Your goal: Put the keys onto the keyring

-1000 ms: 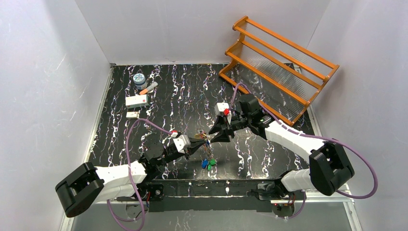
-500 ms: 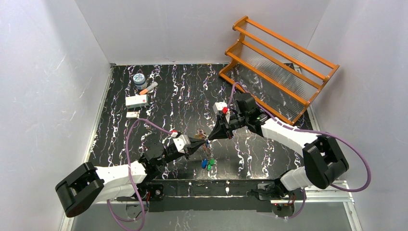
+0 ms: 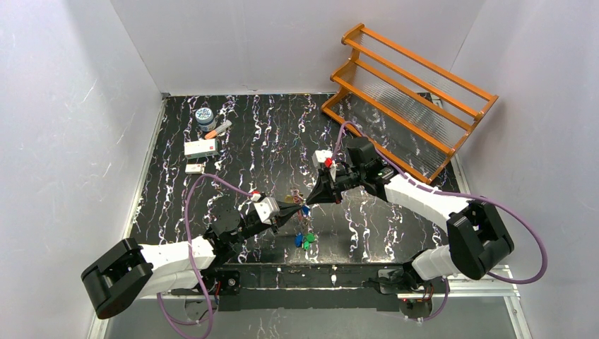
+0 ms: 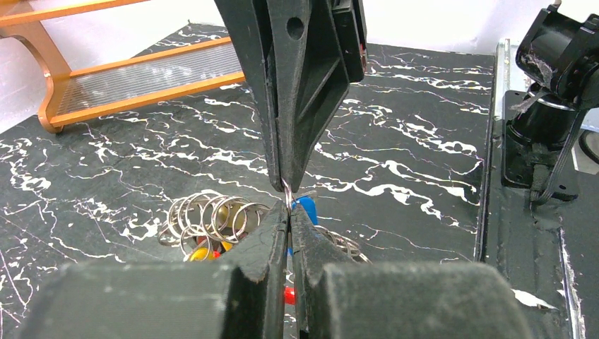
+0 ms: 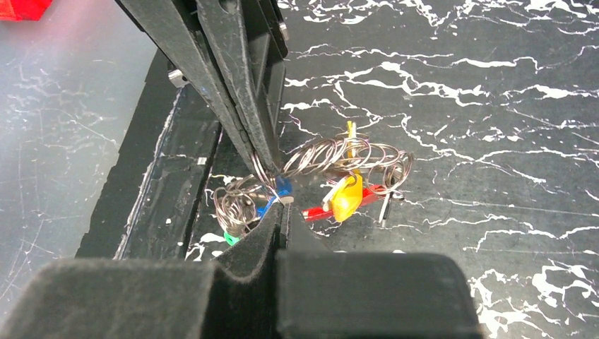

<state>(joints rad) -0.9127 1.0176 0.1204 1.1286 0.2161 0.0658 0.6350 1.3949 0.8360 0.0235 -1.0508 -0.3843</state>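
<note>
Silvery wire of the keyring (image 4: 287,189) is pinched between two end effectors that meet tip to tip over the near middle of the table (image 3: 247,141). The left end effector (image 4: 289,212) reaches in from the near left, its fingers pressed together on the wire. The right end effector (image 5: 282,210) comes in from the far right, likewise clamped narrow on the same wire, just beside the left one's tips. Below the grip hangs a bunch of small rings (image 5: 342,154) with a blue tag (image 5: 283,186), a yellow tag (image 5: 346,198), a red tag (image 5: 314,212) and a green tag (image 5: 229,237). Whether they touch the table cannot be told. An orange rack (image 3: 410,99) stands at the far right. A jar (image 3: 205,117) and small boxes (image 3: 200,147) lie at the far left.
</note>
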